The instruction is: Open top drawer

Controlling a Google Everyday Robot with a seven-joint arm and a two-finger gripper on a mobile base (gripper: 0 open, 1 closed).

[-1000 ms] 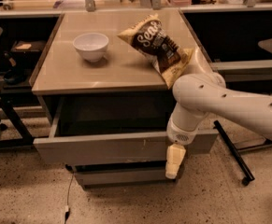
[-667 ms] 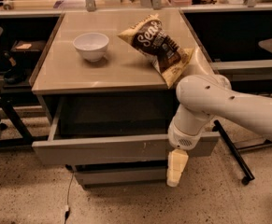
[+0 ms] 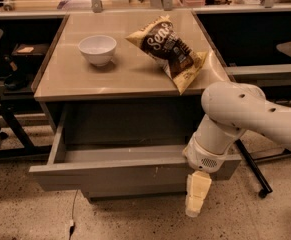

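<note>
The top drawer (image 3: 110, 173) is a wide grey handleless drawer under the tan counter. It stands pulled well out, and its grey inside (image 3: 115, 154) shows. My gripper (image 3: 195, 204) hangs from the white arm (image 3: 245, 114) in front of the drawer front's right end, its pale fingers pointing down toward the floor. It is below the drawer's top edge and holds nothing that I can see. The lower drawer fronts are mostly hidden beneath the open drawer.
A white bowl (image 3: 97, 49) and a brown-and-yellow chip bag (image 3: 167, 49) lie on the countertop (image 3: 70, 76). Dark chair legs (image 3: 5, 129) stand at left and a wheeled black stand (image 3: 257, 174) at right. Speckled floor (image 3: 35, 214) lies in front.
The drawer front has come further out toward the camera. My gripper has moved higher and a little right, still below the drawer front's top edge.
</note>
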